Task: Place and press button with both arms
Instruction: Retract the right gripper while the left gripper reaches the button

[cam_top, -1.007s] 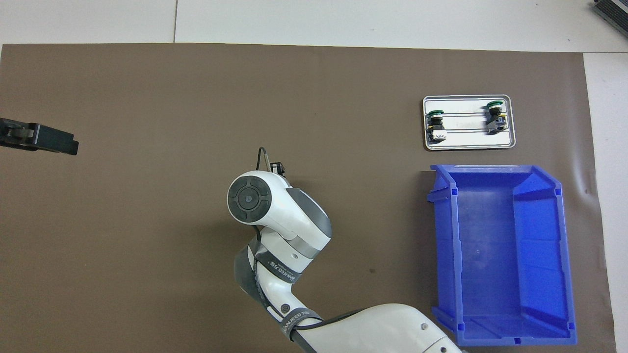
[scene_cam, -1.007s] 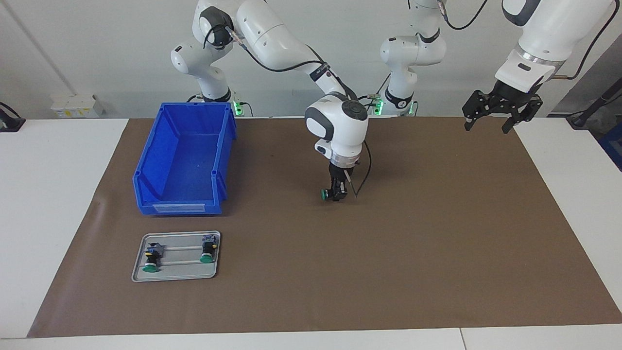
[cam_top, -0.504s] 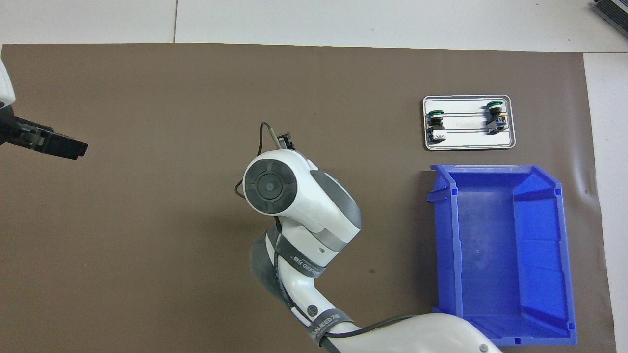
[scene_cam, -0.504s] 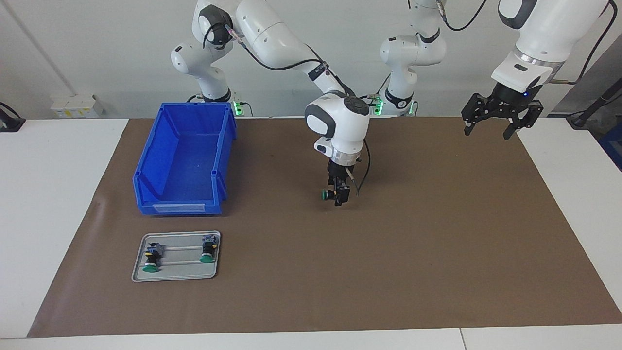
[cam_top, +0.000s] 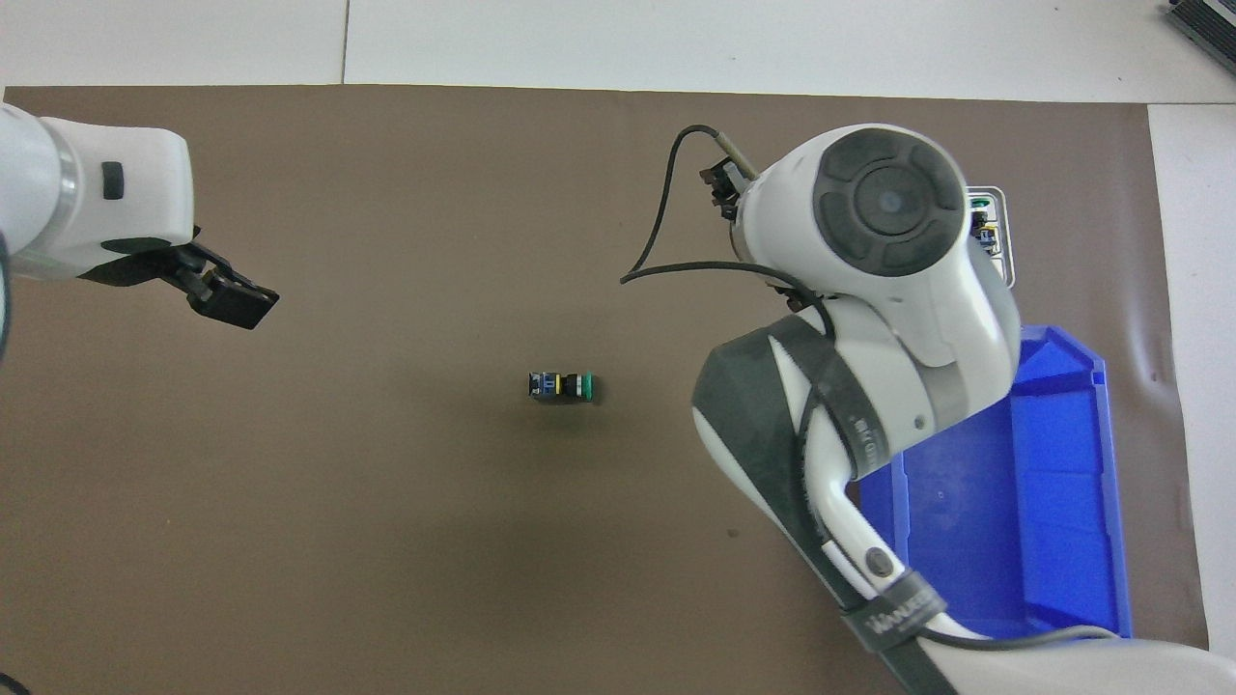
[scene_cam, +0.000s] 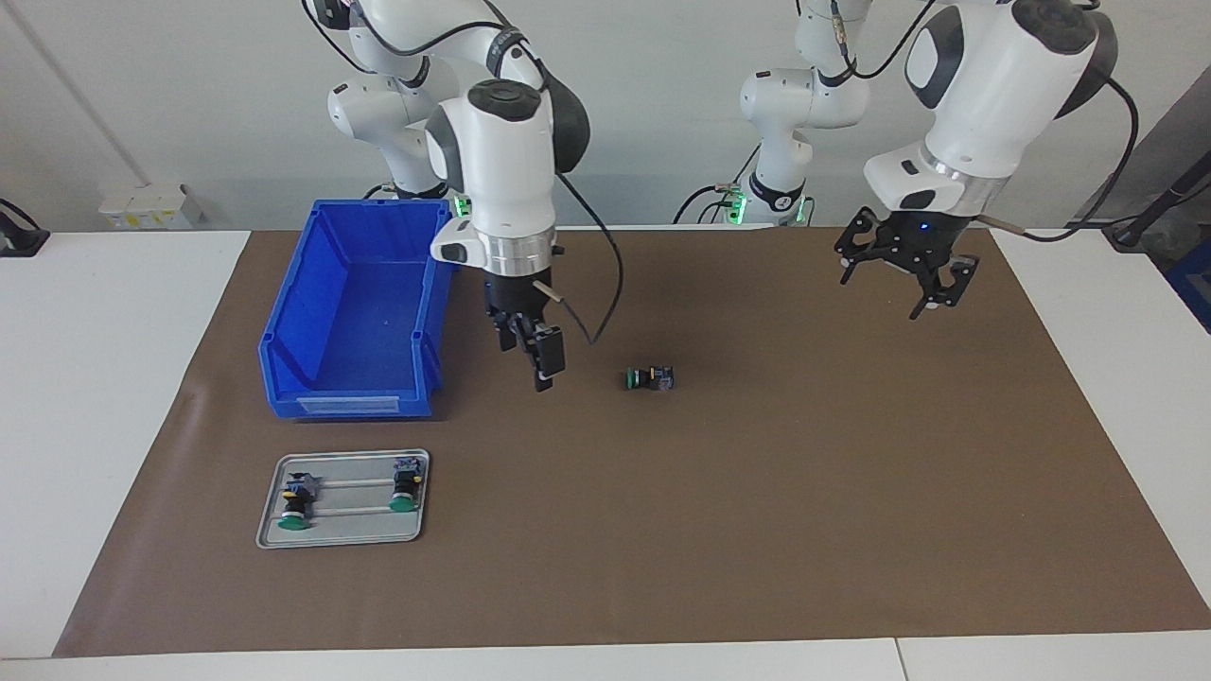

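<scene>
In the facing view the button [scene_cam: 649, 379] lies on its side on the brown mat [scene_cam: 757, 530], about midway between the two ends of the table, its green cap turned toward the right arm's end; nothing touches it; the right gripper [scene_cam: 535, 357] hangs in the air over the mat between the button and the blue bin [scene_cam: 355, 312], its fingers spread apart and holding nothing; the left gripper [scene_cam: 899, 279] hovers over the mat toward the left arm's end, well apart from the button, jaws wide and empty; the bin stands at the right arm's end of the mat; a grey tray [scene_cam: 342, 498] lies just beside the bin, farther from the robots, with two more green-capped buttons [scene_cam: 295, 501] lying in it.

In the overhead view the button [cam_top: 561, 386] rests alone on bare mat [cam_top: 386, 541], cap toward the bin [cam_top: 1062, 541]; the left gripper [cam_top: 232, 296] comes in over the mat toward the left arm's end, its tips pointing toward the button yet far from it; here I cannot tell how wide it stands; the right arm's [cam_top: 869, 319] large white wrist covers most of the tray [cam_top: 1004, 241] and a corner of the bin; the right gripper [cam_top: 719, 188] shows only as a black edge past the wrist, its jaws hidden in this view.
</scene>
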Controlling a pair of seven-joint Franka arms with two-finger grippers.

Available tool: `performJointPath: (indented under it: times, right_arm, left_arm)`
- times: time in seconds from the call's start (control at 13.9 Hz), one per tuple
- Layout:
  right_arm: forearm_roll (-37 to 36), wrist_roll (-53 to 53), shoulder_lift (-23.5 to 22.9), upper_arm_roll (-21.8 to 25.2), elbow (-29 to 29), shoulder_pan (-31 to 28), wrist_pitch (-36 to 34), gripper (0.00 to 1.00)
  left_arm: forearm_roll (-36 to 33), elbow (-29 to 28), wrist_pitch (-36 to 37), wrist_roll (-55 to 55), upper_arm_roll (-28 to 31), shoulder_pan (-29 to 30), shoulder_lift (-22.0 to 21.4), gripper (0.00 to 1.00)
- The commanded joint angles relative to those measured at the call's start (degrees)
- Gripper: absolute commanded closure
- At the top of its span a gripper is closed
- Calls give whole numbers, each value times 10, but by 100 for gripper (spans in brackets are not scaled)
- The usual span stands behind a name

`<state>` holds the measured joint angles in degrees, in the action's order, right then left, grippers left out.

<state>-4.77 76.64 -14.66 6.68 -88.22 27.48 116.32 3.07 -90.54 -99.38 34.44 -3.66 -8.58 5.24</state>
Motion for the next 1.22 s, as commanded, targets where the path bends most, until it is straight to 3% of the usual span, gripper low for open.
performJointPath:
  times: [0.0, 0.36, 0.58, 0.72, 0.86, 1.15]
  right_arm:
    - [41, -166, 45, -9, -21, -74, -37, 0]
    - [47, -392, 93, -8, -20, -166, -114, 0]
    - [47, -536, 114, -5, -14, -211, -158, 0]
    - [46, -654, 124, -2, -11, -231, -190, 0]
    - [45, -664, 134, -2, -19, -240, -224, 0]
    - [45, -650, 142, -7, -22, -233, -242, 0]
  left_arm:
    - [12, -37, -59, 50, -53, 14, 18, 0]
    - [13, -156, -202, 114, -153, 27, 25, 0]
    - [13, -188, -252, 114, -181, 20, 40, 0]
    - [13, -192, -302, 105, -209, 19, 72, 0]
    - [13, -191, -342, 90, -216, 14, 94, 0]
    - [-1, -190, -346, 81, -224, -11, 128, 0]
